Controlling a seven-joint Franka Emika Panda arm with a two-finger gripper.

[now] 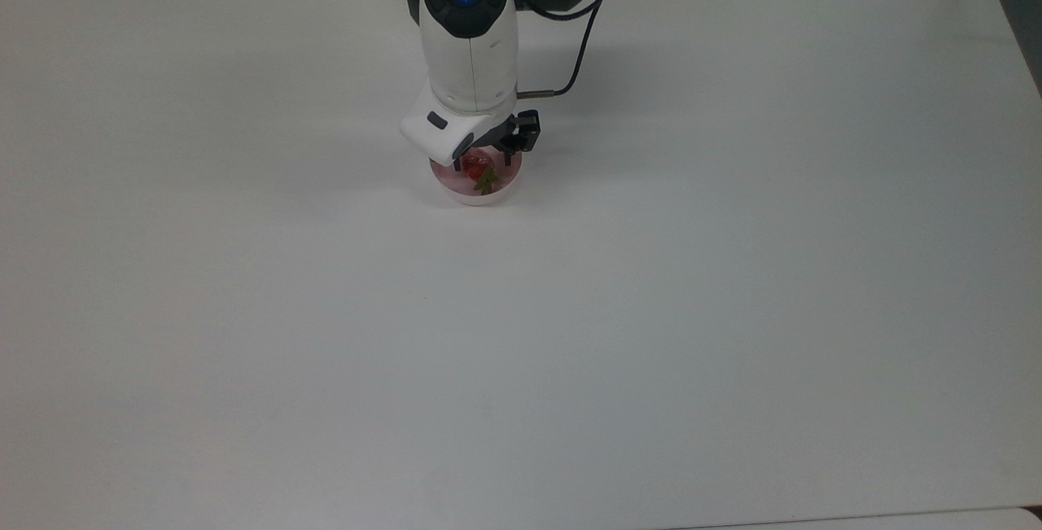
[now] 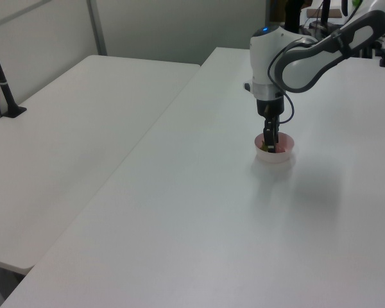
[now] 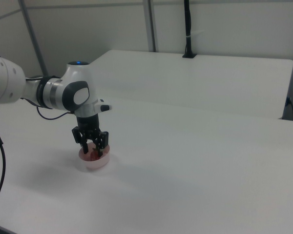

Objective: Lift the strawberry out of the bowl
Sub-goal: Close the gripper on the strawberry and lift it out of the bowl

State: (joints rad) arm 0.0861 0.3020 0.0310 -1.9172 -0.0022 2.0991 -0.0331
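While the pink bowl [image 1: 480, 188] sits on the white worktop [image 1: 651, 310], the gripper [image 3: 92, 152] reaches into it, jaws spread either side of the strawberry [image 1: 479, 169].

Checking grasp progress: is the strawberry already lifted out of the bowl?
No. In the top view the strawberry lies inside the bowl.

Glossy red strawberry [image 1: 476, 164], seemingly smooth plastic bowl [image 1: 479, 193], matt white table [image 1: 570, 310]

Red strawberry [image 1: 478, 169] in pink bowl [image 1: 479, 193]
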